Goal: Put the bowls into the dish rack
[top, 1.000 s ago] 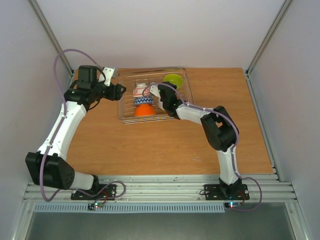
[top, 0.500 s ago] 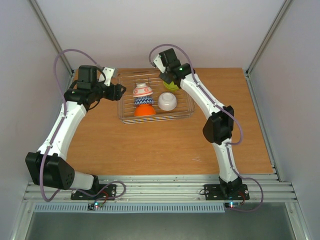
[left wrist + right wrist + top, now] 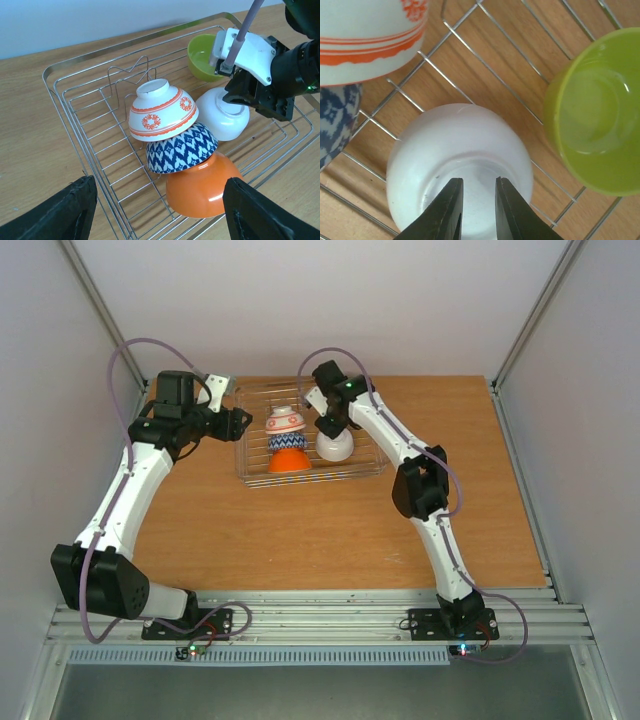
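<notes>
The wire dish rack holds every bowl. The red-patterned bowl, the blue zigzag bowl and the orange bowl lean in a row, upside down. The white bowl lies upside down beside them. The yellow-green bowl stands upright behind it. My right gripper hovers just over the white bowl's foot, jaws a narrow gap apart, holding nothing. My left gripper is wide open and empty at the rack's left edge.
The rack stands at the back middle of the wooden table. Its raised wire divider stands behind the red-patterned bowl. White walls close in at the back and both sides.
My right gripper left the white bowl in the rack, swung up to the back over the yellow-green bowl, then came down over the white bowl again. The left arm has not moved.
</notes>
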`<action>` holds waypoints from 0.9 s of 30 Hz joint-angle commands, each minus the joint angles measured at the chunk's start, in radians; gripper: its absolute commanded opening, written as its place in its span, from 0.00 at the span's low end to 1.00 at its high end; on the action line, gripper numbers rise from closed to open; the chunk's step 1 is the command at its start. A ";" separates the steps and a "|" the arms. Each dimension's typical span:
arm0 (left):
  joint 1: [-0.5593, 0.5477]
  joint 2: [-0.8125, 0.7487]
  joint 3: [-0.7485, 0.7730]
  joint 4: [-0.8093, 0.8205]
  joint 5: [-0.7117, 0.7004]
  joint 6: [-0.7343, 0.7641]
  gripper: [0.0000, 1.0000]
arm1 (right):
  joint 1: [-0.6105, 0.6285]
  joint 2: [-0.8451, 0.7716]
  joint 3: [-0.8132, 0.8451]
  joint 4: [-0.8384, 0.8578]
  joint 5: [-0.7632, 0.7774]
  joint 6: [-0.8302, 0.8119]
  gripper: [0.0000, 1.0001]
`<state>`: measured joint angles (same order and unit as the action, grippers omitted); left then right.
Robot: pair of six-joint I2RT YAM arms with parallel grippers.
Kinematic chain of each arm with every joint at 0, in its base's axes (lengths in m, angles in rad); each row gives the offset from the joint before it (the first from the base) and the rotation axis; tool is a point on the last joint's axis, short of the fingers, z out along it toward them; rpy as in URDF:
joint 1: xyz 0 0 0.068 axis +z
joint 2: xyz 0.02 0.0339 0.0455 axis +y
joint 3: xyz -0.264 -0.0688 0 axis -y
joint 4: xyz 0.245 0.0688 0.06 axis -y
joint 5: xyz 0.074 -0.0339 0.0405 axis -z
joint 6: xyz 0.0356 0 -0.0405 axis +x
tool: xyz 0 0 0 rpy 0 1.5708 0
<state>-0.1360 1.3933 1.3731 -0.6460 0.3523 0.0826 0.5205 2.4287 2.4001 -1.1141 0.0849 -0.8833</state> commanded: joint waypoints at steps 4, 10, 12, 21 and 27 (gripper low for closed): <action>-0.001 0.001 -0.006 0.039 0.002 0.004 0.70 | -0.019 0.009 0.039 0.023 0.041 0.037 0.21; -0.001 0.007 -0.008 0.038 -0.002 0.007 0.70 | -0.019 0.041 0.045 0.078 0.105 0.027 0.21; -0.001 0.010 -0.007 0.039 -0.005 0.009 0.70 | -0.020 0.048 0.045 0.100 0.119 0.027 0.20; -0.001 0.015 -0.007 0.038 -0.013 0.013 0.70 | -0.026 0.110 0.105 0.136 0.152 0.010 0.20; -0.001 0.022 -0.009 0.039 -0.012 0.011 0.70 | -0.028 0.151 0.127 0.202 0.256 -0.008 0.16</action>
<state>-0.1360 1.3994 1.3731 -0.6460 0.3470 0.0834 0.4999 2.5427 2.4813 -0.9680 0.2596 -0.8761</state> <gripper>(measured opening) 0.704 0.189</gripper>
